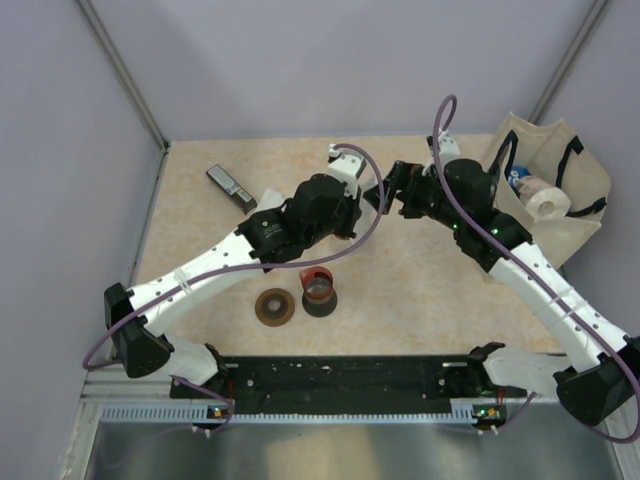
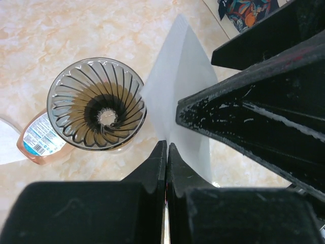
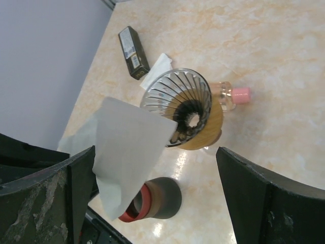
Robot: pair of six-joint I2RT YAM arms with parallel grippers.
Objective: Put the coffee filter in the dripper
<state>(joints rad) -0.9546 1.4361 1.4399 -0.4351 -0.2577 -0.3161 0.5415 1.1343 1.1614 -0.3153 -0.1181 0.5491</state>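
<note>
While the left tool [image 2: 166,146] has its two fingers pressed together, they pinch the lower corner of the coffee filter [image 2: 183,76]. The white paper cone stands up and away from the tips, flat and not opened out. The dripper [image 2: 96,104], a ribbed glass cone with its mouth facing up, sits on the table [image 2: 61,30] just off to the side of those tips. The filter's edge is close against its rim but outside it, so nothing lies in the dripper.

The right tool [image 3: 155,152] is spread wide. The filter hangs between its fingers, close to one finger; whether paper and finger touch, I cannot tell. Past the right tool's tips the dripper shows again, with a clear bottle [image 3: 228,94] with a pink cap lying behind it. Farther out from the tips lie a folded white paper [image 3: 160,63] and a black box [image 3: 133,52]. Nearer the right tool, under the hanging filter, stands a dark cup [image 3: 157,201] with a red rim.

From above, both tools meet over the far middle of the table, and a brown disc [image 1: 274,306] lies on the near side, just beside the cup.
</note>
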